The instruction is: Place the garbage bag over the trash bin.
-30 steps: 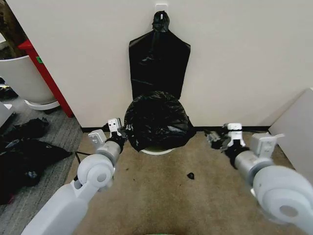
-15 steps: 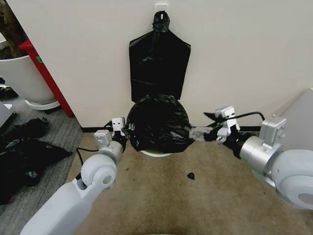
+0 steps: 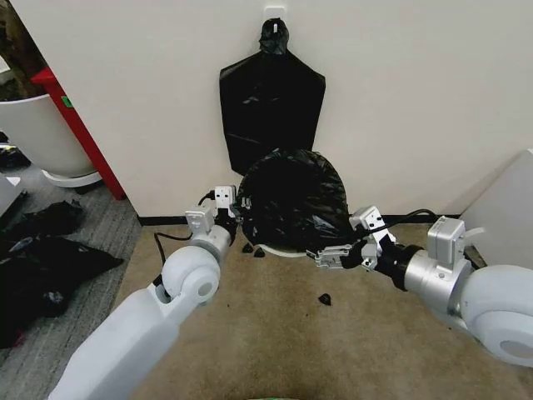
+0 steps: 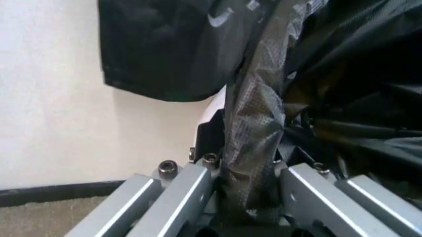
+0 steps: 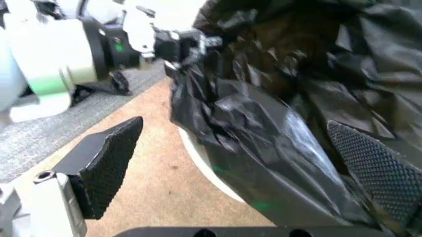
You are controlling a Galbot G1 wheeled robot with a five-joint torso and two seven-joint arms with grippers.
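Already the garbage bag [image 3: 291, 200] is draped over most of the trash bin [image 3: 287, 249], which stands on the brown carpet [image 3: 275, 333] against the wall, upright, its covered mouth facing up. Of the bin itself, a thin cream-white strip of its lower edge peeks out under the black plastic. So the covering looks largely done; what seems left, as a judgement, is to pull the film evenly down around the rim and let go.

At the bin's left side, the left gripper [image 3: 229, 204] has its fingers [image 4: 188, 195] closed on a twisted fold of the bag, which runs up between them in the left wrist view. At the bin's lower right side, the right gripper [image 3: 333, 254] has its fingers [image 5: 105, 158] spread wide, with the bag's wrinkled side sitting between the two textured pads; whether a pad touches the plastic cannot be told.

Inside the bin, nothing can be made out: the bag hides its mouth, and the right wrist view shows crumpled black film with a dark hollow in it.

A bunch of black bags [image 3: 272, 104] hangs on the wall just above the bin. A few small black scraps [image 3: 324, 298] lie on the carpet nearby.
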